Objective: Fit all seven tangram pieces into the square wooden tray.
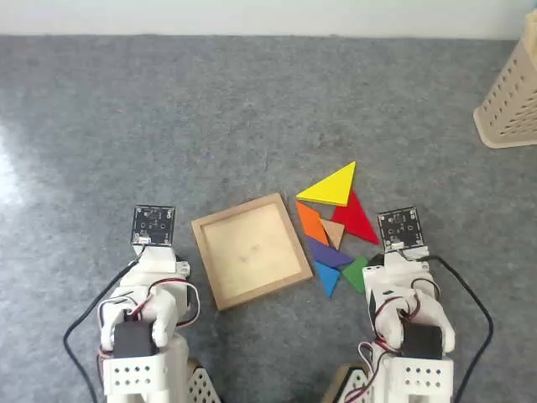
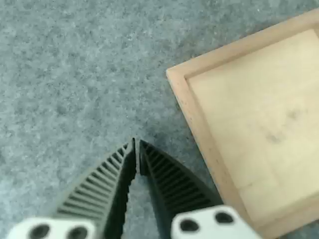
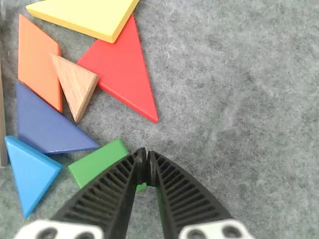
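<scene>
Lying: tangram pieces (image 1: 329,253) beside tray (image 1: 205,262) | left gripper (image 2: 135,145) closed | right gripper (image 3: 145,152) closed

We are looking at a matt, pale wooden tray (image 1: 252,248) on rough grey carpet (image 1: 168,109); the red triangle (image 3: 122,69) is showing smooth paint, the small triangle (image 3: 77,84) bare grained wood, and the ridged fingers (image 3: 112,194) of the right gripper (image 3: 146,155) matt black plastic.

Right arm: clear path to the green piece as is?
Likely yes. Green piece lies flat right by the shut right gripper, nothing on top of it; the gripper must open first.
</scene>
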Motion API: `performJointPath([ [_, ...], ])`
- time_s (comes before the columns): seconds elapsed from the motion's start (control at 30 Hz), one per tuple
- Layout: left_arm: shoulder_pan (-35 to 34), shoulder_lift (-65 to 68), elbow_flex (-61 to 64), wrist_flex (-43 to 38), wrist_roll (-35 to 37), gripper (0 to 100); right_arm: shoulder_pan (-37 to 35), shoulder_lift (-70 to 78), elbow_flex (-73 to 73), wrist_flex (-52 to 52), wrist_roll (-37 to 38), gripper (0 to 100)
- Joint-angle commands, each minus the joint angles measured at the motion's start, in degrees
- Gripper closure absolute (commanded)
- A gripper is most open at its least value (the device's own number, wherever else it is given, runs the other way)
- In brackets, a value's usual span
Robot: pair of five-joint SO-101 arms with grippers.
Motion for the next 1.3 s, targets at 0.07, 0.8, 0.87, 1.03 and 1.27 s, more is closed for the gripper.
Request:
performJointPath([
  [0.07,-0.1,-1.0,-0.7,0.3,0.4,99,0.2,-1.5,0.7,-0.2,-0.2,99.1],
  [0.8,-0.1,-1.0,-0.7,0.3,0.4,99,0.0,-1.5,0.7,-0.2,-0.6,99.1],
  [0.87,-0.1,-1.0,-0.7,0.3,0.4,99,0.0,-1.5,0.7,-0.2,-0.6,99.1],
  [1.03,-0.1,-1.0,-0.7,0.3,0.4,99,0.1,-1.5,0.7,-0.2,-0.5,99.0],
  [1.27,-0.1,-1.0,-0.7,0.3,0.4,99,0.6,-1.5,0.7,-1.1,-0.2,99.0],
])
